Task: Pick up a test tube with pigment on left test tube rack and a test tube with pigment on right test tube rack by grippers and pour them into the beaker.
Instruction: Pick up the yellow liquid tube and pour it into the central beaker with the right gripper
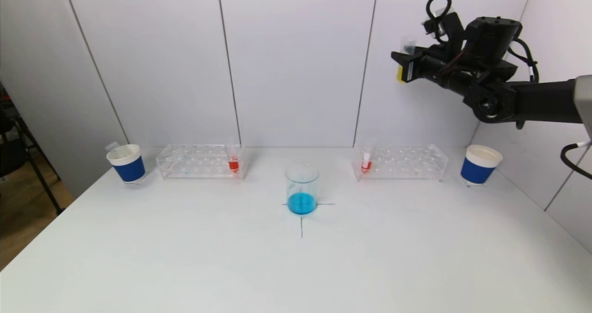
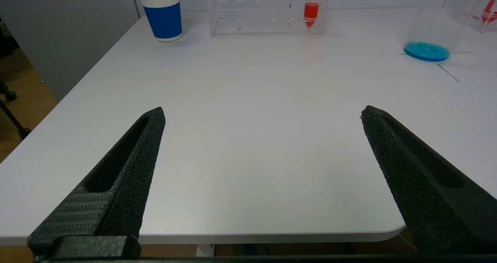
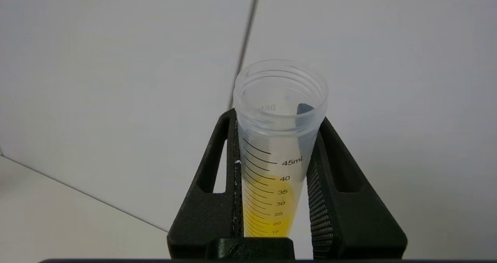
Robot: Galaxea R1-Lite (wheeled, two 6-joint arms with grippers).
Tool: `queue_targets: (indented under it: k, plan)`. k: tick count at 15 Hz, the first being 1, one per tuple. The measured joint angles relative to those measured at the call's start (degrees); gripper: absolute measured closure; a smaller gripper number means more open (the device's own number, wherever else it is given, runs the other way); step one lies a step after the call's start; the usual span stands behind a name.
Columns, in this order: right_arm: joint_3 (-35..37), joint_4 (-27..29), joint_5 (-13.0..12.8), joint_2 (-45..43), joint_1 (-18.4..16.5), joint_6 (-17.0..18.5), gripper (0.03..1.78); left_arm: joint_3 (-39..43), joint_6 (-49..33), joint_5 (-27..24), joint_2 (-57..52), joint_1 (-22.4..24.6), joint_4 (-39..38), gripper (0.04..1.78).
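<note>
My right gripper (image 1: 403,63) is raised high at the right, well above the right rack (image 1: 407,162). It is shut on a graduated test tube (image 3: 277,154) with yellow pigment, mouth up; the tube also shows in the head view (image 1: 400,75). The beaker (image 1: 301,188) holds blue liquid at the table's middle. A red tube (image 1: 233,163) stands in the left rack (image 1: 199,161), and another red tube (image 1: 366,161) in the right rack. My left gripper (image 2: 263,110) is open and empty over the table's near left edge, out of the head view.
A blue-and-white paper cup (image 1: 126,163) stands left of the left rack, with an empty tube in it. Another cup (image 1: 480,165) stands right of the right rack. White wall panels stand close behind the racks. A black cross marks the beaker's spot.
</note>
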State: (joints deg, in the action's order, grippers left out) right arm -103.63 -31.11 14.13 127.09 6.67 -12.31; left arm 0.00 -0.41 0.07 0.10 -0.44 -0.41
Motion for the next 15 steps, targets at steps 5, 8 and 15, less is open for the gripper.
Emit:
queue_targets:
  k: [5,8,15]
  plan:
    - [-3.15,0.29,10.51,2.55,5.32,-5.60,1.29,0.00,-0.02,0.00,0.00,0.00,0.00,0.06]
    - [-3.29,2.51,14.09,3.38,7.16,-13.37,1.29,0.00,0.00,0.00,0.00,0.00,0.01,0.06]
    - [-3.47,4.24,21.92,5.94,11.06,-28.45,1.29,0.00,-0.02,0.00,0.00,0.00,0.00,0.06]
